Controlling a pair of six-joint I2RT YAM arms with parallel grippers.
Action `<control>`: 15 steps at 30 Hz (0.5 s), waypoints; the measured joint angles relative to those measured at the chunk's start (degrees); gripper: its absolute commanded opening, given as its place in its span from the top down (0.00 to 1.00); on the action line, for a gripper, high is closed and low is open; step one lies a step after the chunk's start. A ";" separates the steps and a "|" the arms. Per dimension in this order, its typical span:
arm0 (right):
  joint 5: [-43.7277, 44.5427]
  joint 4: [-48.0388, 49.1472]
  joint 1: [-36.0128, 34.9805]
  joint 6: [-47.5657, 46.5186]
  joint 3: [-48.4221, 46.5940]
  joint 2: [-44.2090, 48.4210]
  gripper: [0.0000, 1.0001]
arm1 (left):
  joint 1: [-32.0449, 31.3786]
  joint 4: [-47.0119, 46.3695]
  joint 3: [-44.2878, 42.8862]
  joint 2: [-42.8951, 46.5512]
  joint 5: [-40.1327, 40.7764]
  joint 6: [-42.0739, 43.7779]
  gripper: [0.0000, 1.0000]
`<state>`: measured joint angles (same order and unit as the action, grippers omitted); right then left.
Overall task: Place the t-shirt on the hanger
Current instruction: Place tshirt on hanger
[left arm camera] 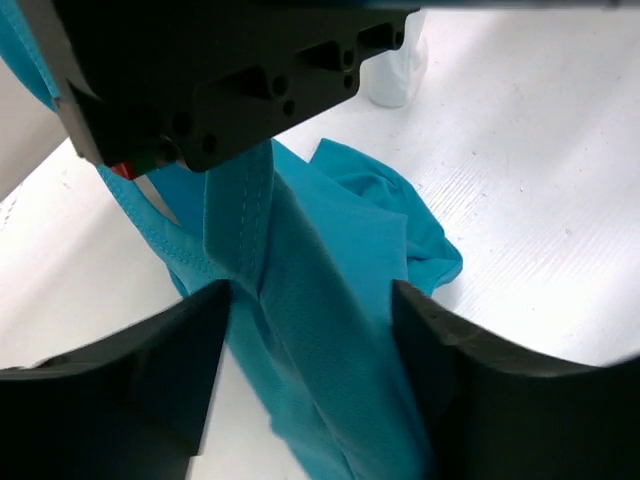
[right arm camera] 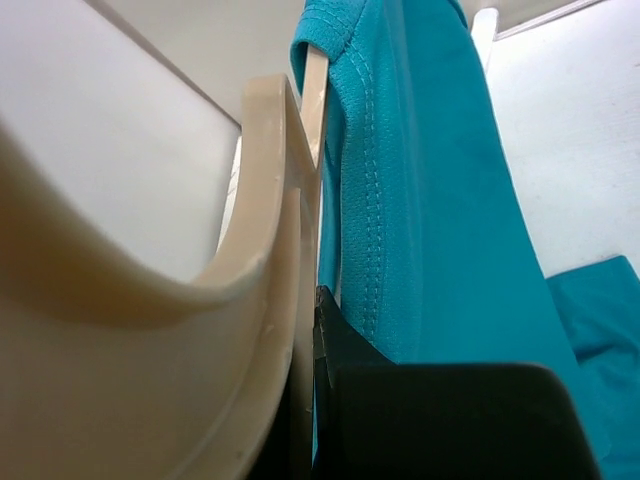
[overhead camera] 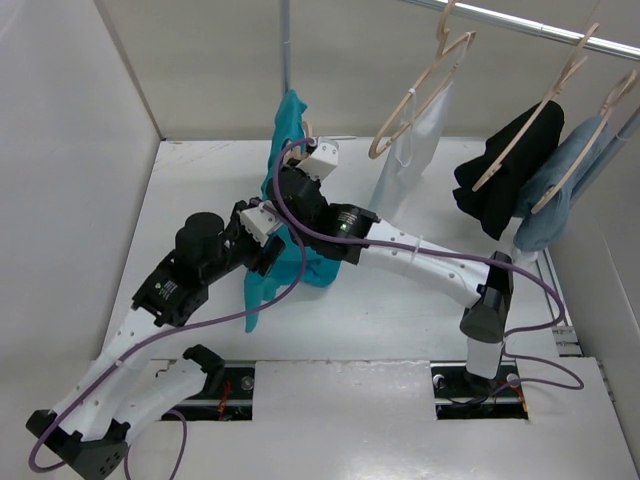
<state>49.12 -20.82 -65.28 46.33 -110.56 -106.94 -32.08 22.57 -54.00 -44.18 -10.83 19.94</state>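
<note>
In the top view, two arms are seen reaching over the white table, and one teal t-shirt is found between them. The shirt is lifted at its upper end beside the right hand and trails down to the table in front of the left hand. At the upper right, one rail is seen, and three loaded hangers are counted on it, well apart from the shirt. One carries a white garment, one a black garment and one a grey-blue garment.

In the left wrist view, two dark fingers of the left hand are seen standing apart, one on each side of a hanging band of the t-shirt. The cloth fills the gap between them, yet it is not pressed flat, so this hand is taken as not closed. A crumpled part of the shirt is seen lying on the table beyond.

In the right wrist view, one pale beige hanger is seen very close, filling the left side. It is clamped against the one dark finger that shows at the bottom, so the right hand is closed on it. One stitched edge of the t-shirt is draped over the hanger's thin arm, and the rest of the cloth hangs just beside it.
</note>
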 measured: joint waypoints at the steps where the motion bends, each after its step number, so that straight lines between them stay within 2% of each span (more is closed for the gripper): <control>1: -0.02 0.26 0.15 0.04 0.46 0.00 1.00 | -0.07 -0.26 0.00 -0.39 -0.26 -0.15 0.47; 2: 0.00 0.52 0.39 0.20 0.90 0.00 1.00 | -0.07 -0.28 0.00 -0.85 -0.50 -0.28 0.59; 5: 0.66 1.46 1.16 0.98 1.66 0.00 1.00 | -0.07 -0.52 -0.17 -2.08 -1.70 -1.40 0.84; 6: 1.05 1.57 1.38 1.05 1.68 0.00 1.00 | -0.07 -0.59 -0.28 -2.40 -1.60 -1.57 1.00; 11: 2.08 2.03 2.23 1.66 2.19 0.00 1.00 | 0.28 -1.01 -1.31 -3.89 0.50 -2.14 1.00; 15: -2.29 4.11 3.80 1.68 3.87 0.09 0.98 | 0.26 -0.79 -1.60 -4.74 1.77 -3.82 1.00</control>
<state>46.83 -16.71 -61.47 48.01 -106.69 -106.85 -31.81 21.78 -55.59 -48.93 -9.06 16.12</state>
